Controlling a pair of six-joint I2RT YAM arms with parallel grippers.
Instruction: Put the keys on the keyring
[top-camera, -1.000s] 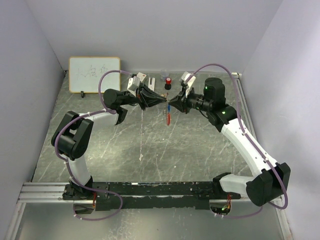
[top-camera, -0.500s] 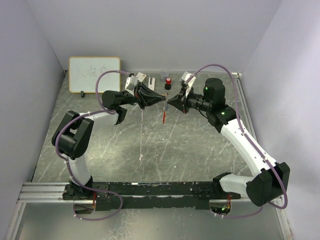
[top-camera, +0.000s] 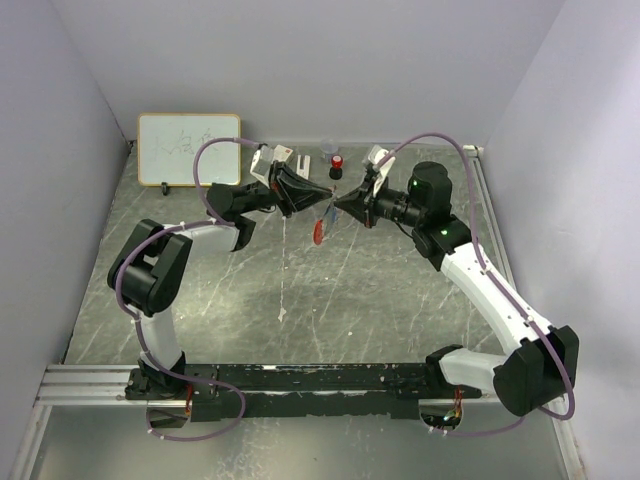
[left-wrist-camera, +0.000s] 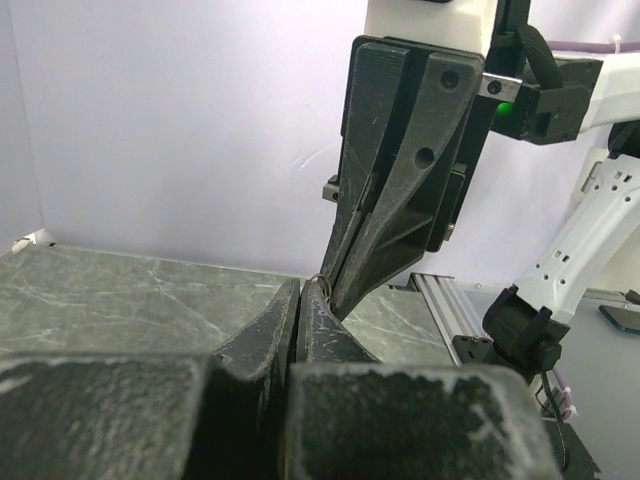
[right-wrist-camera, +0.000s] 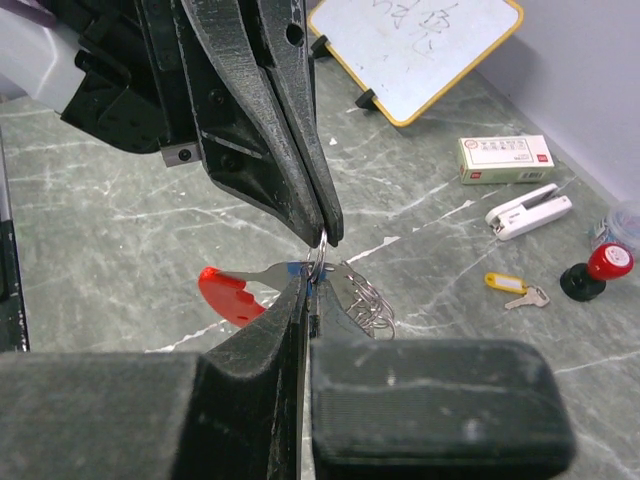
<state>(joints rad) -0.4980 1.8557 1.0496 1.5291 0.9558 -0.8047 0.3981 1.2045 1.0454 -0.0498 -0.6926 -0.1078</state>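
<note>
The keyring (right-wrist-camera: 318, 252) hung in mid-air above the table, its red tag (right-wrist-camera: 232, 293) dangling below. The left gripper (top-camera: 327, 199) and the right gripper (top-camera: 339, 208) met tip to tip, each clenched on its thin loop. We judged that a pull apart or a twist could slip the loop from one pinch and drop it. Beneath lay the grey marbled table (top-camera: 400, 300), enclosed by plain pale walls (top-camera: 330, 70), with a whiteboard (top-camera: 188, 148) at the back.
</note>
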